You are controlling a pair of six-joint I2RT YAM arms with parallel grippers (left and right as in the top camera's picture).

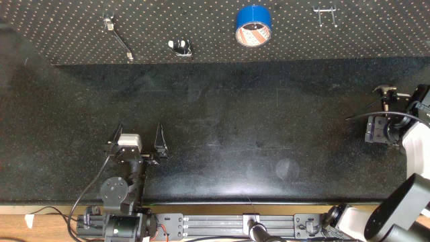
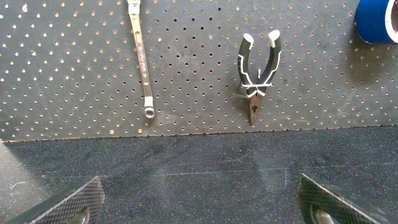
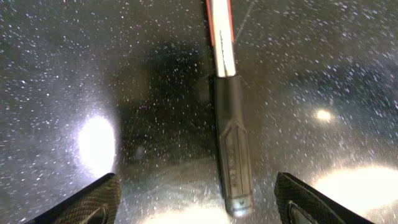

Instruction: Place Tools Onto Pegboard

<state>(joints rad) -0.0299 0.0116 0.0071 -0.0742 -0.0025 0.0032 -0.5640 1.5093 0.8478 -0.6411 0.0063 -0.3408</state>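
Observation:
On the black mat lies a hammer (image 3: pixel 230 134) with a black grip and a metal shaft marked red. My right gripper (image 3: pixel 198 208) hangs open above it, its handle end between the fingers and untouched. At the table's far right edge, the hammer head (image 1: pixel 385 89) pokes out beside the right gripper (image 1: pixel 383 111). On the pegboard (image 1: pixel 201 20) hang a wrench (image 2: pixel 142 59), black-handled pliers (image 2: pixel 257 71) and a blue tape roll (image 1: pixel 253 25). My left gripper (image 1: pixel 138 136) stands open over the mat near the front, facing the board, its fingers (image 2: pixel 68 202) empty.
A bare metal hook (image 1: pixel 326 13) sits at the pegboard's upper right. The board stands along the mat's far edge. Cables run near the arm bases at the front edge.

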